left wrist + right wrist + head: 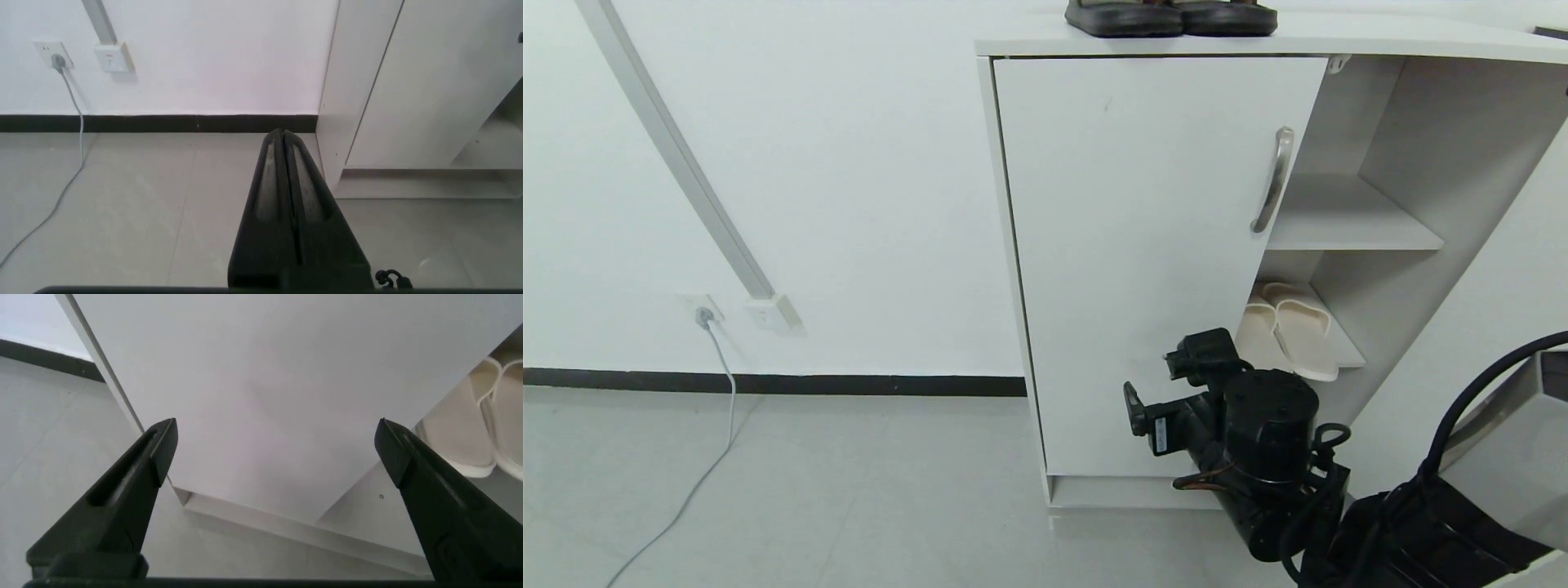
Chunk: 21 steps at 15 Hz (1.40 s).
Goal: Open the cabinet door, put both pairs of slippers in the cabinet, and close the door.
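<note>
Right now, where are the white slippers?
In the head view, the white slippers lie side by side on the cabinet's lower shelf, right of the door, just above the right gripper.

No readable text, label or number anywhere.

I saw a white cabinet door (1143, 261) w/ silver handle (1274, 180); cream slippers (1290, 327) at its 4 o'clock, black slippers (1168, 16) at 12. Left gripper (282, 140) & right gripper (274, 441) were black. Floor (809, 490) pale grey, skirting (768, 382) black.
</note>
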Available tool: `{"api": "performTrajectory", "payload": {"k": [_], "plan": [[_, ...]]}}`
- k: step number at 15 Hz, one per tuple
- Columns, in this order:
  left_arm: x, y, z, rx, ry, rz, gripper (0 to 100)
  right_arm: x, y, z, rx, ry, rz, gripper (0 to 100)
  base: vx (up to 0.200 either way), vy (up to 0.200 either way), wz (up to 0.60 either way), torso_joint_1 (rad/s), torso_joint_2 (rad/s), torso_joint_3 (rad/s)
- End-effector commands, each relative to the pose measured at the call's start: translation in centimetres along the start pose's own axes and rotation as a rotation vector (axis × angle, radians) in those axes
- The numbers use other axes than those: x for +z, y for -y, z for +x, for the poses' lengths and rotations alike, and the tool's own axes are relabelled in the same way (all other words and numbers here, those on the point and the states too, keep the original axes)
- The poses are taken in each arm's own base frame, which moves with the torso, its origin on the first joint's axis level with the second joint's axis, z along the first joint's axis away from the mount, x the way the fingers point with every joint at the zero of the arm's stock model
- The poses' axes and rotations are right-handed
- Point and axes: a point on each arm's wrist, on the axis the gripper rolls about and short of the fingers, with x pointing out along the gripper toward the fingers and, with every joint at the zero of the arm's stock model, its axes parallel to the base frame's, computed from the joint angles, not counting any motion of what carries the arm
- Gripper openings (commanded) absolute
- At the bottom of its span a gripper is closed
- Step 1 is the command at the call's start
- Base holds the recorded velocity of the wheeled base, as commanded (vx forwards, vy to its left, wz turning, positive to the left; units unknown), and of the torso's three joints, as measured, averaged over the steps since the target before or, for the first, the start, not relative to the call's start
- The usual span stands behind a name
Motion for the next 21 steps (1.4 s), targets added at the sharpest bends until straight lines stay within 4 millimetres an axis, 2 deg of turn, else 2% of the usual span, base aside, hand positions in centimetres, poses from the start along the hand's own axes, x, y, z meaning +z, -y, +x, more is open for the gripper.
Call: {"api": "performTrajectory", "payload": {"k": [1,9,12,21], "plan": [[0.0,0.0,0.0,0.001,0.0,0.001,0,-0.62,-0.03,0.19,-0.002,-0.016,-0.014,100,0.0,0.0,0.0,0.0,0.0,0.0],[-0.02,0.0,0.0,0.001,-0.002,-0.001,0,-1.06,-0.05,0.22,-0.004,-0.005,-0.018,100,0.0,0.0,0.0,0.0,-0.02,-0.018],[0.0,0.0,0.01,0.001,-0.002,-0.001,0,-1.01,-0.13,0.14,-0.002,-0.004,-0.018,100,0.0,0.0,0.0,0.015,-0.19,-0.32],[0.0,-0.01,0.0,0.004,0.0,-0.004,0,-1.19,-0.2,0.15,0.001,-0.008,-0.021,100,0.0,0.0,0.0,0.094,-0.49,-0.35]]}}
